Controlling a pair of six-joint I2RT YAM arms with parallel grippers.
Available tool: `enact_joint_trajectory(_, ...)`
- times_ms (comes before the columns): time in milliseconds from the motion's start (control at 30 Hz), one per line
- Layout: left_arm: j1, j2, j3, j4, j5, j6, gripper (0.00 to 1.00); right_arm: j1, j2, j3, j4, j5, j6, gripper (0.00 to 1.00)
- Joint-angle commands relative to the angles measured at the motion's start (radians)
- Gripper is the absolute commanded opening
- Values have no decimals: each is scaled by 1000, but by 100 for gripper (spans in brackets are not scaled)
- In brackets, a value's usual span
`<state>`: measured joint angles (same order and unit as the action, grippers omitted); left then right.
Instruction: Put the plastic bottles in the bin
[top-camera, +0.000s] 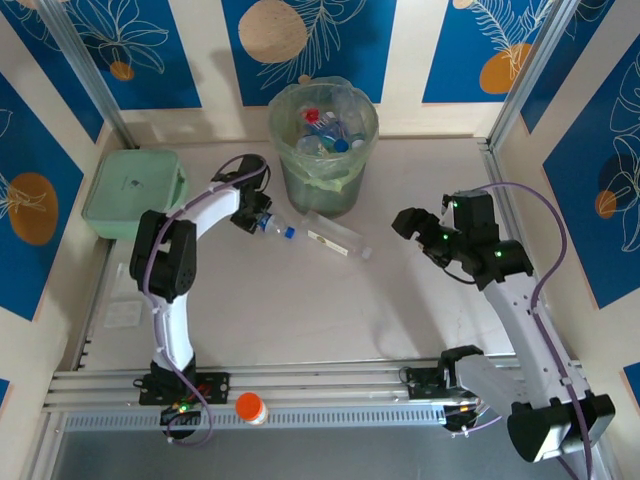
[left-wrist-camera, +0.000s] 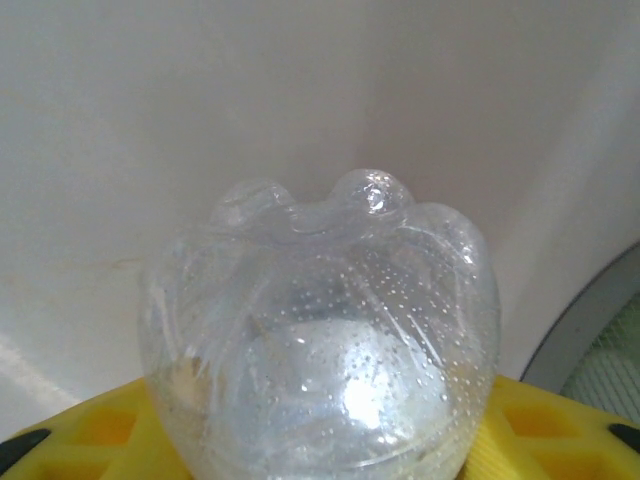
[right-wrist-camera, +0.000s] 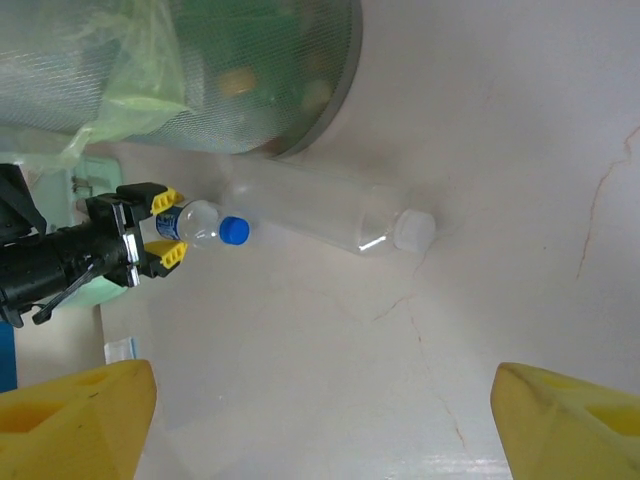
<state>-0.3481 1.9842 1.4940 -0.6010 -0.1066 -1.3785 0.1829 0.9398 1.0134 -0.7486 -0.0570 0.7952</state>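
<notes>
Right fingers (right-wrist-camera: 75, 410) spread wide — left fingers (right-wrist-camera: 160, 198) clamped on blue-capped bottle (right-wrist-camera: 203, 224) near bin (top-camera: 300, 185).

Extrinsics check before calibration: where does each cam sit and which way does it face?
Top external: above and behind the bases, facing down on the table; both arms, left hand, right hand show.
Left wrist: on the left arm, facing along its yellow pads at the gripped bottle, base-on.
Right wrist: on the right arm, facing down at the table; own fingertips at bottom corners.
Shared: the gripped bottle, in all three.
</notes>
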Motion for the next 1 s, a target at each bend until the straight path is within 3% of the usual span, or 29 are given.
enact_joint_trajectory(0,7,-124,-52,17,-22,62,49,14,-44,31,0,-71,-63,87)
enact_joint_trajectory(133,11,-245,-135,48,-3,128,47,72,-61,57,13,-89,-149,87)
enact_joint_trajectory(267,12,-385,-257,165,86,230,45,158,-48,112,-3,-68,-228,86)
enact_joint_trajectory(467,14,-591,-366,225,164,371,47,283,-11,177,-48,64,-302,86)
enact_joint_trajectory(633,12,-750,-393,266,236,546,47,319,-5,184,-55,116,-320,86)
enact_joint_trajectory(767,11,-783,-320,248,329,670,47,322,-19,157,-48,135,-317,87)
enact_joint_trajectory(967,5,-604,20,86,439,803,47,321,-49,107,-21,149,-300,87)
